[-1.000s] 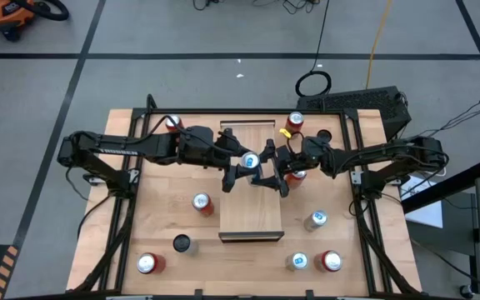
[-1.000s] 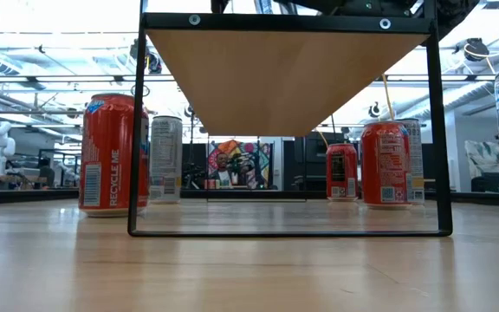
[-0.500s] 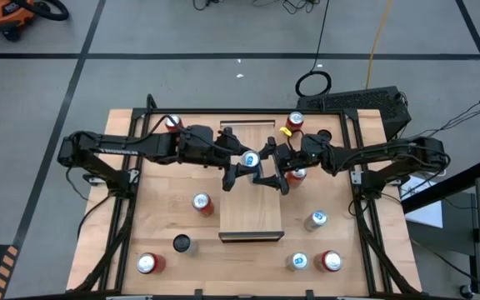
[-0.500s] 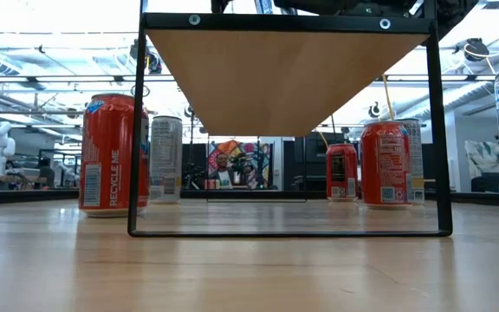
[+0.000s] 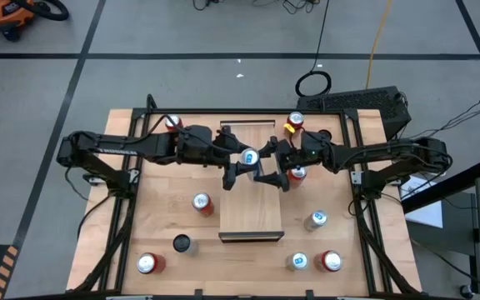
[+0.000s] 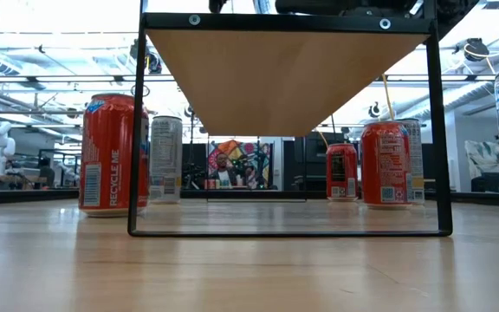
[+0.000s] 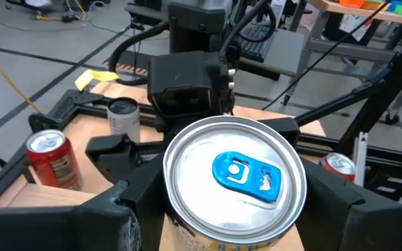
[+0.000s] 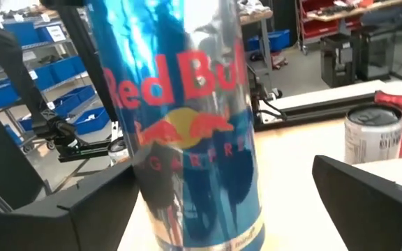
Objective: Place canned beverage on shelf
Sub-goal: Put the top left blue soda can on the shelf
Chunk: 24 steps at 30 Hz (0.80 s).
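A tall blue-and-silver canned beverage (image 8: 187,125) with a blue tab (image 7: 246,174) stands upright over the far half of the shelf (image 5: 251,208), a raised pale-wood board in a black frame. My left gripper (image 5: 242,167) reaches in from the left and is shut on the can. My right gripper (image 8: 215,209) comes from the right and is open, with its fingers wide on either side of the can and clear of it. I cannot tell whether the can's base rests on the shelf. My left gripper pinches the can's wall just below its top rim (image 7: 167,209), with one finger (image 7: 128,209) on each side. The fingers come in nearly level from the table's left. The can stays upright with its top up.
Red cans (image 5: 202,202) (image 5: 149,263) (image 5: 331,261), silver cans (image 5: 316,219) (image 5: 298,261) and a dark can (image 5: 182,243) stand on the tabletop around the shelf. More red cans (image 5: 172,122) (image 5: 295,122) stand at the far edge. Black frame rails run along both sides.
My right gripper's fingers have spread wider beside the can. The can stays upright in my left gripper over the shelf.
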### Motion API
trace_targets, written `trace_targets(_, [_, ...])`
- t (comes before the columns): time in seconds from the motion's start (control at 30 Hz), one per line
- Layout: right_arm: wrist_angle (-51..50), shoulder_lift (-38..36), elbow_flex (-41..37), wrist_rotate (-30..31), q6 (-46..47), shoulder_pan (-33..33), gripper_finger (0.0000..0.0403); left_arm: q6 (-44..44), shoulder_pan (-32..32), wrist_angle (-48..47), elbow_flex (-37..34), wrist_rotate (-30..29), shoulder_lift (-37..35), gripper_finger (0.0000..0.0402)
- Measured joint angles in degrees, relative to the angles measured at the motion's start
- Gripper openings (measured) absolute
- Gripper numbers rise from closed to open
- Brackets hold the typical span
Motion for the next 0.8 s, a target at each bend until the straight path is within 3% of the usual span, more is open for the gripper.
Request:
trace_targets(0.27, [-0.44, -0.06, -0.04, -0.02, 2.28, -0.02, 0.0400, 1.76, 1.20, -0.16, 0.02, -1.22, -0.06, 0.0235])
trace_targets(0.53, [-13.38, -5.46, -0.07, 0.39, -1.68, -0.18, 0.0400, 4.08, 3.86, -1.02, 0.19, 0.18, -1.42, 0.0235])
trace_targets(0.8, [-24.72, -12.94, -0.04, 1.77, -3.26, -0.63, 0.0400, 7.85, 6.25, -9.97, 0.07, 1.94, -2.83, 0.0235])
